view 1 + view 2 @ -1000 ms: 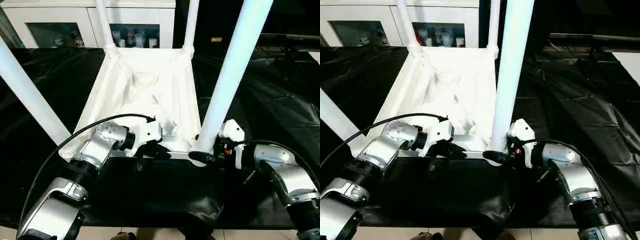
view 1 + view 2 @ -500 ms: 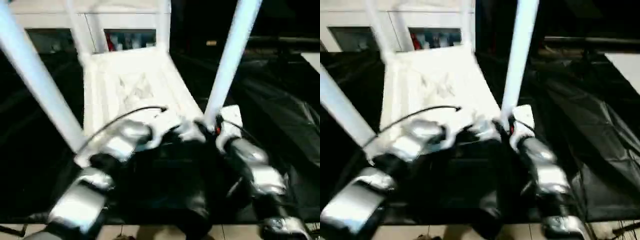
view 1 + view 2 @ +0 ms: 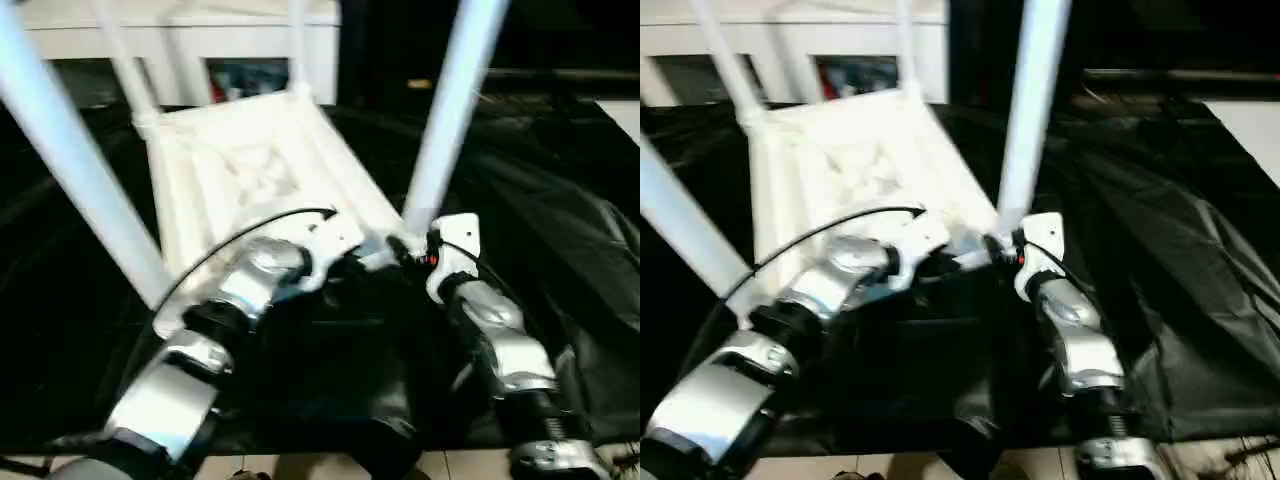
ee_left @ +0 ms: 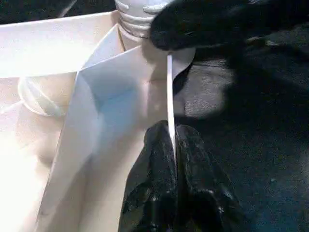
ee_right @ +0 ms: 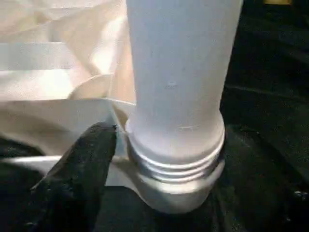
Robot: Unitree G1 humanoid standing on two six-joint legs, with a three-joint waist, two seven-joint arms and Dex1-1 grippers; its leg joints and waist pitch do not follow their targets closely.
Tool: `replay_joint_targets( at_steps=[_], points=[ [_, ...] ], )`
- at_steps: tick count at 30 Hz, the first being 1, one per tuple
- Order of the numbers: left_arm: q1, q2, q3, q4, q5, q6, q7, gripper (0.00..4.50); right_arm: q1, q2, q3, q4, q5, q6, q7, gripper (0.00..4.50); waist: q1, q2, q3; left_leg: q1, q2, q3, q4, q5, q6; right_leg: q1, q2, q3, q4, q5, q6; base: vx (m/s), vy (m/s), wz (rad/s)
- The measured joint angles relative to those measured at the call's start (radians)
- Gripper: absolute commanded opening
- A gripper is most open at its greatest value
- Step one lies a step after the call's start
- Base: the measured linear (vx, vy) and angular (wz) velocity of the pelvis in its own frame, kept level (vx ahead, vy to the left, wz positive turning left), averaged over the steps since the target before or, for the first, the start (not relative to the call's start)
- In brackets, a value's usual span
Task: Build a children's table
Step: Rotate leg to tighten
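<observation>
Both my silver forearms reach forward, converging. Left gripper (image 4: 174, 159) pinched tight, fingers pressed together. Right gripper (image 3: 408, 252) beside it, one finger (image 5: 79, 169) showing.

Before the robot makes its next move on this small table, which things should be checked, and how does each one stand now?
1. Left gripper jaws shut on the thin rim of the white plastic square tabletop: ok.
2. Near right white tubular leg fully down in its round corner socket: not ok, thread rings show.
3. Other three legs stand in their corners: ok.
4. Right gripper hold on that leg: not ok, jaws opening.
</observation>
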Motion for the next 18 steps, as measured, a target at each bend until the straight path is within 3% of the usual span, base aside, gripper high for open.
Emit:
replay_joint_targets(
  at_steps=[6, 10, 15, 18],
  points=[
    [0.042, 0.076, 0.001, -0.063, -0.028, -0.032, -0.134, 0.00, 0.025, -0.172, 0.065, -0.077, 0.029, 0.031, 0.289, 3.89, 0.007, -0.002, 0.001, -0.002, 0.002, 0.000, -0.004, 0.000, 0.000, -0.003, 0.001, -0.003, 0.000, -0.001, 0.001, 0.000, 0.000, 0.00],
    [0.086, 0.140, 0.008, -0.134, -0.054, -0.052, -0.264, 0.00, 0.038, -0.214, 0.072, -0.096, 0.059, 0.015, 0.414, 3.89, 0.017, -0.001, 0.001, -0.011, 0.002, 0.000, -0.004, 0.003, 0.005, -0.011, 0.001, -0.003, 0.001, -0.001, 0.001, 0.000, 0.000, 0.00],
    [0.144, 0.177, -0.031, -0.244, -0.089, -0.076, -0.440, 0.00, 0.039, -0.241, 0.103, -0.121, 0.108, 0.018, 0.541, 3.89, 0.056, -0.001, 0.001, -0.012, 0.002, 0.002, -0.003, 0.002, 0.007, -0.011, 0.000, -0.002, 0.001, -0.002, -0.002, 0.000, 0.000, 0.00],
    [0.154, 0.185, -0.033, -0.251, -0.094, -0.074, -0.455, 0.00, 0.041, -0.258, 0.110, -0.124, 0.120, 0.025, 0.579, 3.89, 0.054, -0.002, 0.001, -0.011, 0.002, 0.004, 0.000, 0.002, 0.006, -0.011, 0.000, -0.001, 0.003, -0.001, -0.002, 0.000, 0.000, 0.00]
  ],
)
